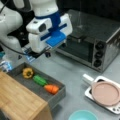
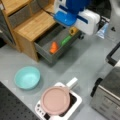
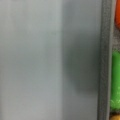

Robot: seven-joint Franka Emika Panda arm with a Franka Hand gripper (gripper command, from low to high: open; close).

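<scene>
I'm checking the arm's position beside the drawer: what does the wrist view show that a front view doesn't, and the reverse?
Only the wrist view shows the bare grey tabletop straight below the arm. Only a front view shows the gripper above the tabletop beside the open drawer, the toaster oven, pink plate and teal bowl. Both show the drawer's rim with the orange carrot, green vegetable and yellow pepper.

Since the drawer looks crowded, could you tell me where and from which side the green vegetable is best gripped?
Probably from above, across its narrow middle: the green vegetable lies flat on its long side in the open drawer, between the yellow pepper and the orange carrot, so its ends are hemmed in.
</scene>
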